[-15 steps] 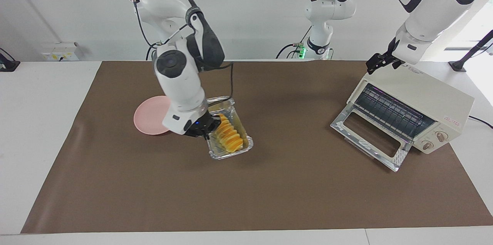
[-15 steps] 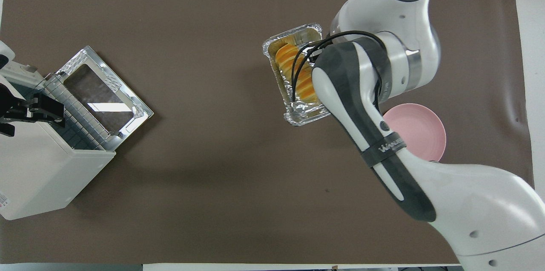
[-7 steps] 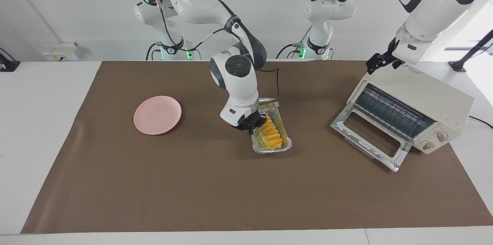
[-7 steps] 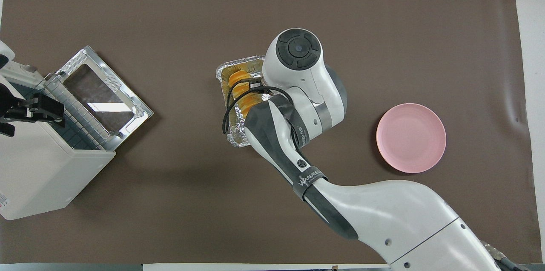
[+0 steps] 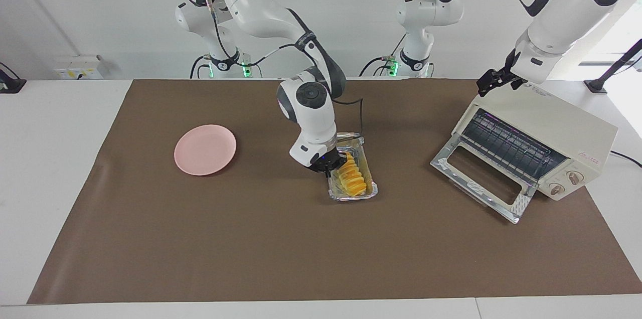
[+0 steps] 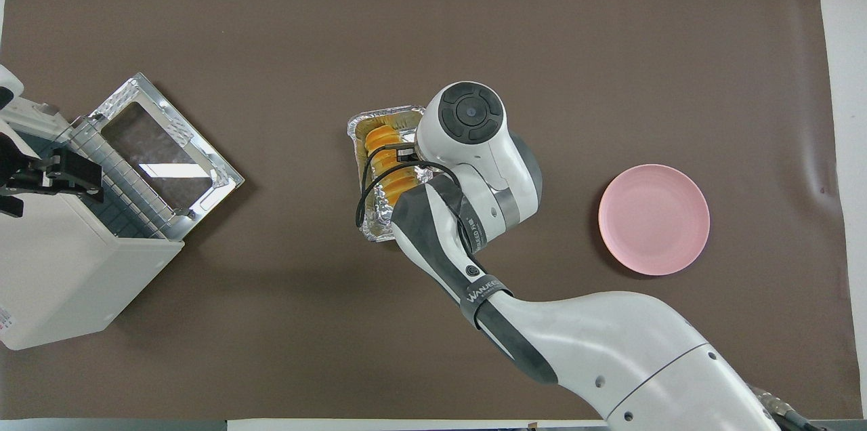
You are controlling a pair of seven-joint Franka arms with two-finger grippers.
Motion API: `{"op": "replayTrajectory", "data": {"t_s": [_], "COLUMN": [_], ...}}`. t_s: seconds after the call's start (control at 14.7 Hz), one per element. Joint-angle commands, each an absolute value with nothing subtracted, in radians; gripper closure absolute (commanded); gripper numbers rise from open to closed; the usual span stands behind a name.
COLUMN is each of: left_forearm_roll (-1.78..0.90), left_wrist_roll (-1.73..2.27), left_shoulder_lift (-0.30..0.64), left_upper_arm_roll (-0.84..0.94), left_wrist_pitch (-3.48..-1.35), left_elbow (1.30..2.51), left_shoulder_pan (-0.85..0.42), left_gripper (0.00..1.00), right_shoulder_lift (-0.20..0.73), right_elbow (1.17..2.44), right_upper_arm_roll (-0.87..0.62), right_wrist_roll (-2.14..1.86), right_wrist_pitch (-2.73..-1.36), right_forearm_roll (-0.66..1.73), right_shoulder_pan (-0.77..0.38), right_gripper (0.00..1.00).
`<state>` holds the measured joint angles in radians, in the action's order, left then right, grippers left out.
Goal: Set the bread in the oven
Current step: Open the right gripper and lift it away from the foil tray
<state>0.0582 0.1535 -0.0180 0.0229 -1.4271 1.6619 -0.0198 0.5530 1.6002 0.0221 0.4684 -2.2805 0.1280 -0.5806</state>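
Your right gripper [image 5: 331, 168] at frame centre is clamped on the tray's [image 5: 368, 191] rim; the bread [image 5: 352, 180] lies in it. Your left gripper [image 5: 494, 81], jaws apart, waits over the open oven [image 5: 556, 133], upper right.

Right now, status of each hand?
Left hand: open, empty, over the oven.
Right hand: shut on the foil tray holding the bread.

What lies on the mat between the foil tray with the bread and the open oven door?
Nothing: between the foil tray holding the bread and the oven door, both views show bare mat.
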Motion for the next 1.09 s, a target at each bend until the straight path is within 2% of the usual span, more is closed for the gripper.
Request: {"op": "replayTrajectory", "data": {"t_s": [0.0, 0.14, 0.41, 0.61, 1.02], "left_forearm_roll": [0.043, 0.043, 0.043, 0.041, -0.035], "left_wrist_roll": [0.15, 0.15, 0.147, 0.149, 0.149], "left_shoulder_lift": [-0.035, -0.035, -0.035, -0.037, -0.058], "left_upper_arm_roll": [0.028, 0.029, 0.029, 0.034, 0.048], "left_wrist_pitch": [-1.417, -1.417, -1.419, -1.416, -1.44], "left_elbow": [1.666, 1.666, 1.664, 1.66, 1.693], "left_shoulder_pan": [-0.008, -0.008, -0.009, -0.021, -0.083], "left_gripper": [0.0, 0.0, 0.0, 0.0, 0.0], "right_shoulder_lift": [0.506, 0.506, 0.502, 0.418, 0.281], "right_elbow": [1.671, 1.648, 1.51, 1.509, 1.517], "right_upper_arm_roll": [0.023, 0.023, 0.043, 0.045, 0.052], "right_wrist_roll": [0.483, 0.512, 0.534, 0.479, 0.013], "right_wrist_pitch": [-2.323, -2.278, -2.053, -1.987, -1.824], "right_forearm_roll": [0.146, 0.147, 0.146, 0.141, 0.106], "right_shoulder_pan": [-0.58, -0.577, -0.54, -0.428, -0.194], "right_gripper": [0.03, 0.0, 0.0, 0.0, 0.0]}}
